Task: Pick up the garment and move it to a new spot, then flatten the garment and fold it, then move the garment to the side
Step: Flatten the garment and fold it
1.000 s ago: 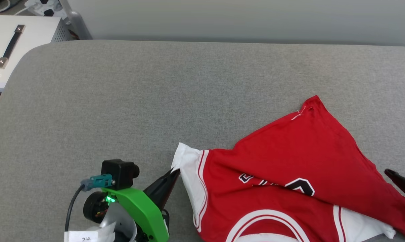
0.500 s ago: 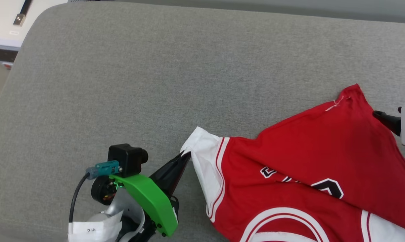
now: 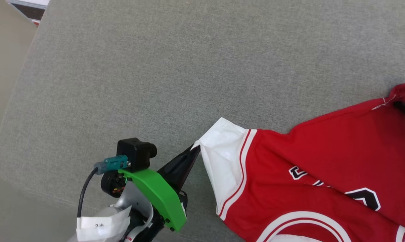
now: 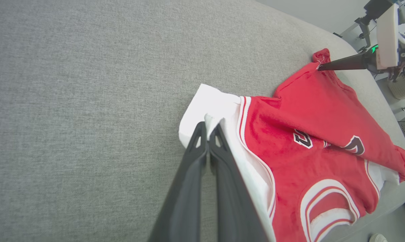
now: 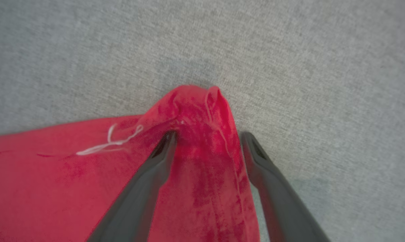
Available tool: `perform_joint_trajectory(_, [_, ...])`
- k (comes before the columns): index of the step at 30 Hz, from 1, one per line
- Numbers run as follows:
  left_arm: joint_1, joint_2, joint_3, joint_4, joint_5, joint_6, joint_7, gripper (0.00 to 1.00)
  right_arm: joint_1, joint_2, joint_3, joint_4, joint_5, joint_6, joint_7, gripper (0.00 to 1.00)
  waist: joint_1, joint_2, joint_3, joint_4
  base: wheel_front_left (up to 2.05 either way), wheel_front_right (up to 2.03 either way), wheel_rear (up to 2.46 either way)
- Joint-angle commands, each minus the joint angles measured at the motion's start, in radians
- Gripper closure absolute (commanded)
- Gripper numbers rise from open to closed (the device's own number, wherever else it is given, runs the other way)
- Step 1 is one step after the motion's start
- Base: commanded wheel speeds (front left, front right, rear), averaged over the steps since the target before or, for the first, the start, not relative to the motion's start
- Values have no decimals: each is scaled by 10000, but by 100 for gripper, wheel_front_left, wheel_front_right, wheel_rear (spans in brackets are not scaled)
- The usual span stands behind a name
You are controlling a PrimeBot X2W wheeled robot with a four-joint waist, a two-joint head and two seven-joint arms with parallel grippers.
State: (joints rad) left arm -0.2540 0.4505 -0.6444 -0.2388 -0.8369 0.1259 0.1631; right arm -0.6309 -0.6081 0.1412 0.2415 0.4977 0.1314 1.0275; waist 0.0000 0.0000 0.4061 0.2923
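Garment [image 3: 306, 161]: red jersey lying rumpled on the grey table [image 3: 155, 67], cut off at the head view's right and lower edges, its lettering half hidden under a fold. Left gripper [image 3: 196, 149] is clamped on the white sleeve [image 3: 227, 151]. Right gripper [image 5: 207, 134] is spread wide, astride a red corner [image 5: 195, 101].

Head camera is swinging down and to the left. The back wall is dropping out of frame and the white box [image 3: 29, 6] is sliding into the top left corner. Pale floor [image 3: 1, 117] is coming in along the left edge. The garment [image 3: 323, 161] is drifting toward the right edge and looking larger.

The right end effector [image 5: 207, 141] is travelling from beside the garment's lower red edge up to its far red corner [image 5: 195, 97]. Its fingers [image 5: 155, 168] are now standing apart on either side of that corner. The corner is still lying much as it was on the counter [image 3: 155, 67].
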Motion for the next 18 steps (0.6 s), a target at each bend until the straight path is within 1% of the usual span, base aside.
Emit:
perform_joint_trajectory(1, [-215,-71,-1,33,96,-78,-89,100,-159,-62,160,130,-57,-7,-68,0,0,0,287,285,0,0,0])
perform_joint_trajectory(7, [-285,-120,-38,152,97,-135,-139,100,-147,-195,734,478,197,-7,-6,0,0,0,411,414,0,0,0])
perform_joint_trajectory(8, [-297,-129,-42,169,92,-142,-143,100,-124,-223,816,512,262,-7,28,38,0,0,416,427,0,0,0])
perform_joint_trajectory(9, [-313,-138,-42,192,87,-146,-148,100,-95,-255,906,533,322,-7,36,68,0,0,416,438,0,0,0])
perform_joint_trajectory(10, [-324,-144,-42,212,83,-149,-152,100,-69,-275,972,544,368,-7,22,100,0,0,410,443,0,0,0])
perform_joint_trajectory(12, [-340,-152,-45,257,77,-153,-159,100,-25,-294,1058,588,470,-7,-61,100,0,0,375,443,0,0,0])
perform_joint_trajectory(18, [-292,-55,-24,389,37,-117,-127,100,-166,-77,1032,954,649,-7,-1022,100,0,0,-78,216,0,0,0])
